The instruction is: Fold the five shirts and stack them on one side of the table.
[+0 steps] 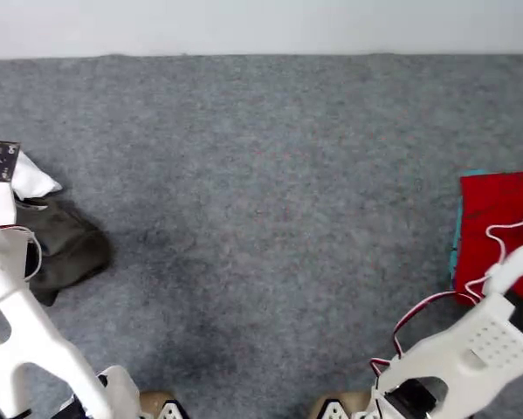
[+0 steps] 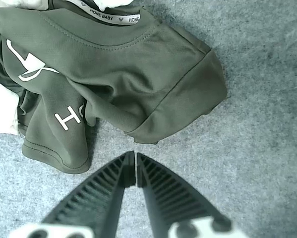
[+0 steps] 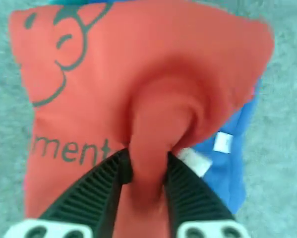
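While stacked on a blue shirt point(image 3: 237, 163) at the table's point(image 1: 261, 175) right edge, red shirt point(image 3: 138, 84): clamped by the right gripper point(image 3: 146, 163).
Left gripper point(image 2: 136, 163): pressed together, held near the green shirt point(image 2: 118, 74).

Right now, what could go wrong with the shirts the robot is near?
1. The right gripper pinches a bunched-up ridge of the red shirt, so pulling could mess up its fold.
2. The red shirt lies on a blue shirt, which might get dragged along.
3. The left gripper is shut, just short of the crumpled green shirt. A white garment is tucked against that shirt, so a grab might catch both.
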{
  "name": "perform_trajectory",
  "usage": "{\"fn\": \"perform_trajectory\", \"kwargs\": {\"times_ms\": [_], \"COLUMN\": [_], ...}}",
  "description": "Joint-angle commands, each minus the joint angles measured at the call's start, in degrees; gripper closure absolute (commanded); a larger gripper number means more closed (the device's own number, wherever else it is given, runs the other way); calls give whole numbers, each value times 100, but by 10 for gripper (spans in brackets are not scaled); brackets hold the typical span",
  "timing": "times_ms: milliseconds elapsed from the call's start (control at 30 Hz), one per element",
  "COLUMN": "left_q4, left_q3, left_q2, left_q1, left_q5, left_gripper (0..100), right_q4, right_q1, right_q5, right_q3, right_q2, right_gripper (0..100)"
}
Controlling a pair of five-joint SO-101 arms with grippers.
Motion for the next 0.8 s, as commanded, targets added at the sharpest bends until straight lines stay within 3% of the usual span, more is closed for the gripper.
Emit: {"fn": "perform_trajectory", "kwargs": {"times_ms": [0, 267, 400, 433, 767], "left_q4": [18, 18, 18, 18, 18], "left_q3": [-57, -57, -57, -57, -48], "left_q2": [-185, -158, -193, -193, -193], "left_q1": [35, 35, 35, 35, 26], "left_q5": [-53, -53, -53, -53, -53], "left_gripper": [982, 982, 982, 982, 982], "right_q4": [-101, 1095, 1815, 1868, 1516], "right_q1": [163, -75, -242, -242, -532], "right_q5": [79, 105, 105, 105, 53], "right_q3": [-167, -387, -360, -325, 1275], "right_q2": [-189, -875, -919, -910, 198], "right_gripper": [781, 798, 954, 998, 990]}}
